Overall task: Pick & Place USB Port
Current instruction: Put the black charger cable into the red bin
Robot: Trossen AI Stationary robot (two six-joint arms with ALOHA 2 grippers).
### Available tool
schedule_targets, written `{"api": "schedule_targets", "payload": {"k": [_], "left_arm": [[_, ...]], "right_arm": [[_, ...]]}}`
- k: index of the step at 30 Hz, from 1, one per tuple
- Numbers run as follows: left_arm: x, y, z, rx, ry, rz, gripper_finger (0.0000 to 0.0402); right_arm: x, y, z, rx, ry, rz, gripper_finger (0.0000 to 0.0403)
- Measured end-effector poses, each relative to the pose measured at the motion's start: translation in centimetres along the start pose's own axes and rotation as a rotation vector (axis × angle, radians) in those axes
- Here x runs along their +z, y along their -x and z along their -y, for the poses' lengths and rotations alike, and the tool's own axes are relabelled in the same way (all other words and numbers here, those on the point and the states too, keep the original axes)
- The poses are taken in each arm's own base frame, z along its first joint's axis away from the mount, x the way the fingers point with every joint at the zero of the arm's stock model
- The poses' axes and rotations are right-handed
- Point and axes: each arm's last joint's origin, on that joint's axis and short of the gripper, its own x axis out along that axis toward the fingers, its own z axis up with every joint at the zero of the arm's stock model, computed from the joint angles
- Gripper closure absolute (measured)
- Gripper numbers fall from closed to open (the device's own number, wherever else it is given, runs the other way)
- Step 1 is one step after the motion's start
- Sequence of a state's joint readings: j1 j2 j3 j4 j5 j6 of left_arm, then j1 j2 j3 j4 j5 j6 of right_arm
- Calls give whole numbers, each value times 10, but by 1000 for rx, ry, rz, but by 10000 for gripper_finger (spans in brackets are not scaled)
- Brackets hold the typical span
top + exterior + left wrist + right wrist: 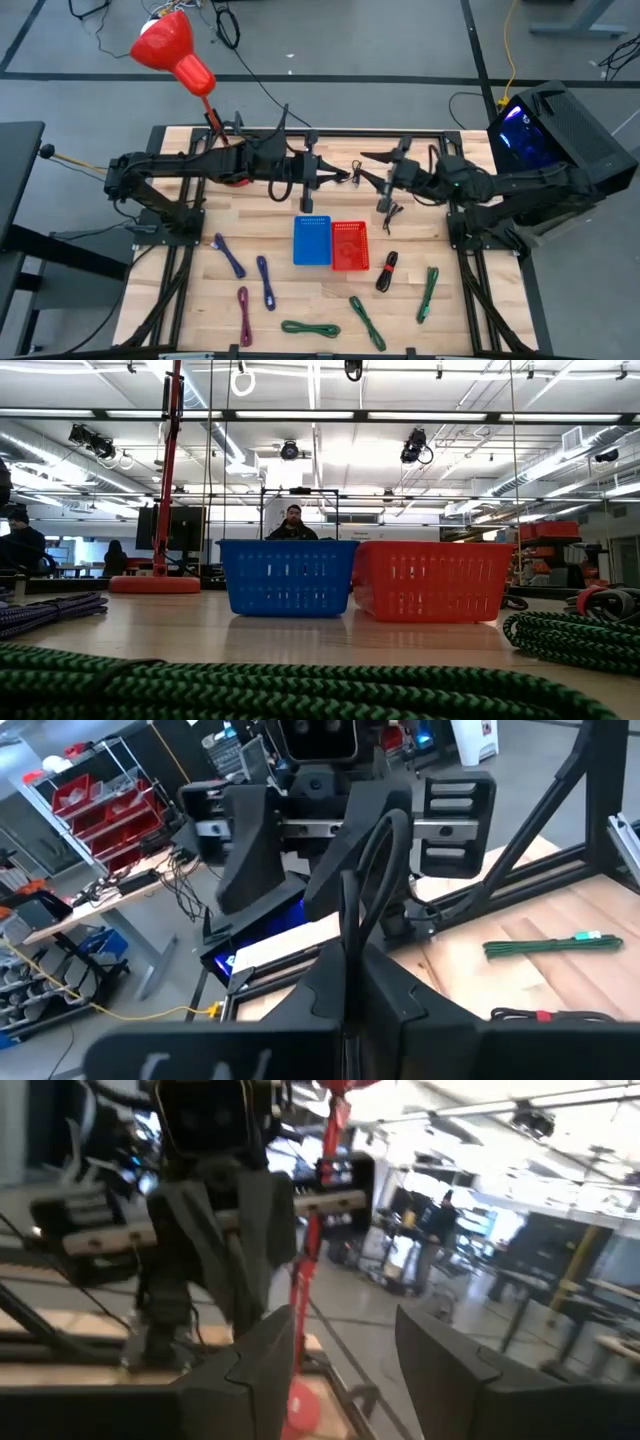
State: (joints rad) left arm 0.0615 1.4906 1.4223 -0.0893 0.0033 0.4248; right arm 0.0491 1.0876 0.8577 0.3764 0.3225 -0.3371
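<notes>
My left gripper [338,178] hovers over the table's far middle, shut on a black cable [378,860] whose loop stands up out of its fingers in the left wrist view. My right gripper [368,164] faces it from the right at about the same height. It is open and nothing is between its fingers [345,1370]. A blue basket [311,241] and a red basket [349,245] stand side by side on the table below them. The low view shows neither gripper. My left gripper pinches the black cable between its two shut fingers, at the foot of the loop [350,935]. The fingers lie about level and point toward the table's right side. The loop stands above the fingers, clear of the table. The rest of the cable hangs below the fingers.
Loose bundled cables lie on the near half of the table: two blue ones [230,255], a maroon one [244,315], three green ones [310,327] and a black-and-red one [387,270]. A red lamp stand [175,48] rises at the far left. People are in the room behind.
</notes>
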Motion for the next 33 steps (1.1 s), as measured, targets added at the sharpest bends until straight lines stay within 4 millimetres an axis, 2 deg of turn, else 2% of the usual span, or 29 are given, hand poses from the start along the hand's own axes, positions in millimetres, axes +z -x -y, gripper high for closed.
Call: {"api": "schedule_targets", "payload": {"k": [6,14,33], "left_arm": [[-1,0,1,-8,-1,-12,388],[-2,0,1,-6,-14,-22,388],[-6,0,-4,81,-60,-81,388]], "right_arm": [[-6,-10,3,31,-47,26,225],[-13,-16,-2,84,-78,15,225],[-13,-14,-1,90,-98,-4,225]]}}
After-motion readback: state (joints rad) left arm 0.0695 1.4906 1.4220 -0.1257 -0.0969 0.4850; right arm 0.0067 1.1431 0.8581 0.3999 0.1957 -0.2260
